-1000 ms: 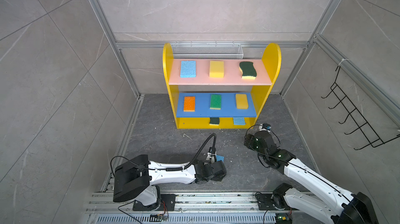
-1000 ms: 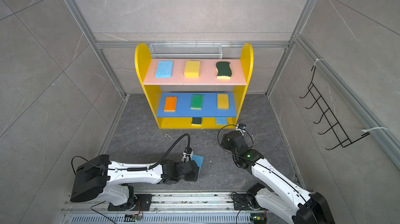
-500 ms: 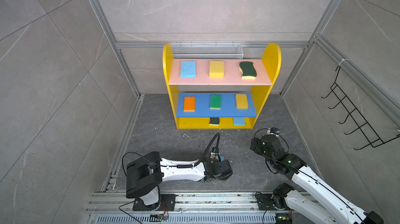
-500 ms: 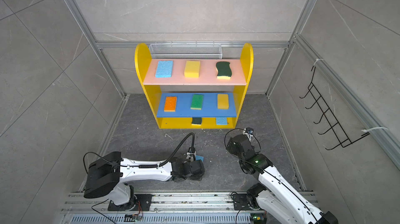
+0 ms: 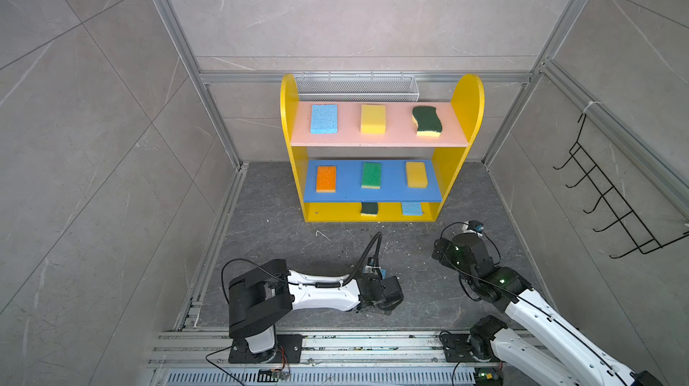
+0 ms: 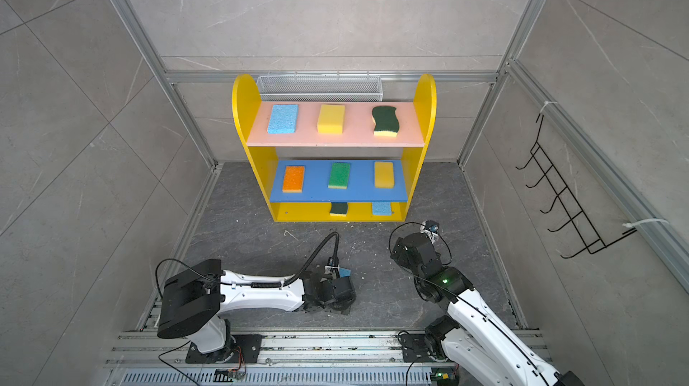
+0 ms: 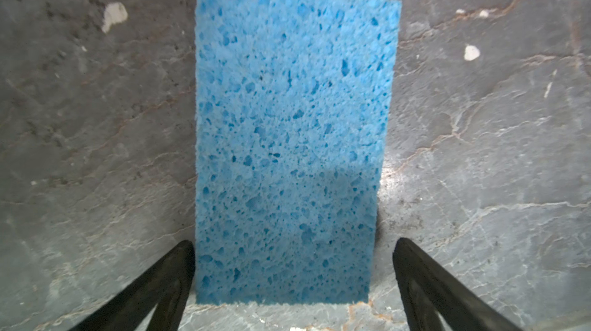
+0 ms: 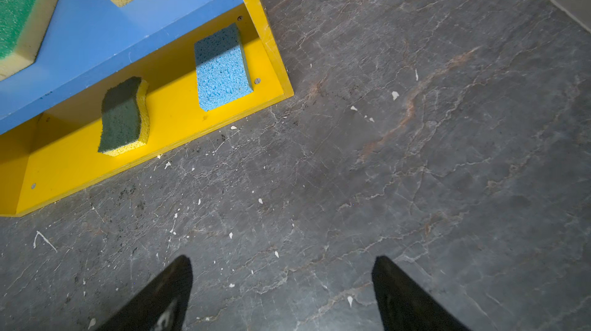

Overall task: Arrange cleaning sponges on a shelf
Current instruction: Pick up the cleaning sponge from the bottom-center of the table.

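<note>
Risk sits in the left wrist view: left claw (image 7: 292, 241) stands apart astride the loose blue sponge (image 7: 287, 137) on the worktop (image 7: 96, 121), near its end. Closing there may pinch just that end, so foam sags or twists free. Right wrist view: right claw (image 8: 282, 257) gapes, empty, over worktop. Both top views: shelf (image 5: 468, 104) carries pale blue sponge (image 5: 323, 119), yellow sponge (image 5: 373, 119) and wavy green sponge (image 5: 427, 121) on its pink board (image 5: 395, 138). Orange sponge (image 5: 326, 178), green sponge (image 5: 371, 175) and second yellow sponge (image 5: 416, 175) sit on the blue board (image 5: 350, 194); second wavy sponge (image 5: 369, 208) and third blue sponge (image 5: 412, 208) on the base (image 5: 335, 216).
</note>
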`<state>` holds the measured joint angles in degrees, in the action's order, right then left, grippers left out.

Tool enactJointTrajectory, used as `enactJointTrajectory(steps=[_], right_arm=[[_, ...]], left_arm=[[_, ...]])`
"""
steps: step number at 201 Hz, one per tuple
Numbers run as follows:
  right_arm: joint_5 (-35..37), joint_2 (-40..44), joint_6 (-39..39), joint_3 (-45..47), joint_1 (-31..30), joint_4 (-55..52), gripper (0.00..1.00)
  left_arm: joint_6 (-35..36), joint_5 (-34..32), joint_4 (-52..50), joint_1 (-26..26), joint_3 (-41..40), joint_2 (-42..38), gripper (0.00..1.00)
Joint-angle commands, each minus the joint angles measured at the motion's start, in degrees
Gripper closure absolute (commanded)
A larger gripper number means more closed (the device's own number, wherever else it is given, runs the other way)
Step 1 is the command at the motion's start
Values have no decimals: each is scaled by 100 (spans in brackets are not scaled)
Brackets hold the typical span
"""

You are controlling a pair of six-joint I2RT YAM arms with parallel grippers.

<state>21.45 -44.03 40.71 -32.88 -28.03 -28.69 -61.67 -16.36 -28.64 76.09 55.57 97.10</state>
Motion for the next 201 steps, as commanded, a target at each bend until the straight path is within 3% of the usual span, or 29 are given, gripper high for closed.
enactJointTrajectory(steps=[1,70,100,134,173,201], right_arm=[[21,61,34,35,21,-71,10],[70,158,25,76,64,-120,10],[3,141,-17,72,87,-76,10],[-96,32,-120,-7,104,17,10],[-230,-44,-156,-19,105,139,11],[-230,-61,-160,4,106,209,11]], left_arm=[[82,134,-22,-33,88,106,8],[-97,181,-377,-30,102,187,20],[-252,-64,-264,-112,-281,-309,26],[-88,-244,-134,-673,-834,-1270,27],[656,-637,-382,-1386,-952,-2132,27],[1227,-615,227,-2108,-1310,-2482,27]])
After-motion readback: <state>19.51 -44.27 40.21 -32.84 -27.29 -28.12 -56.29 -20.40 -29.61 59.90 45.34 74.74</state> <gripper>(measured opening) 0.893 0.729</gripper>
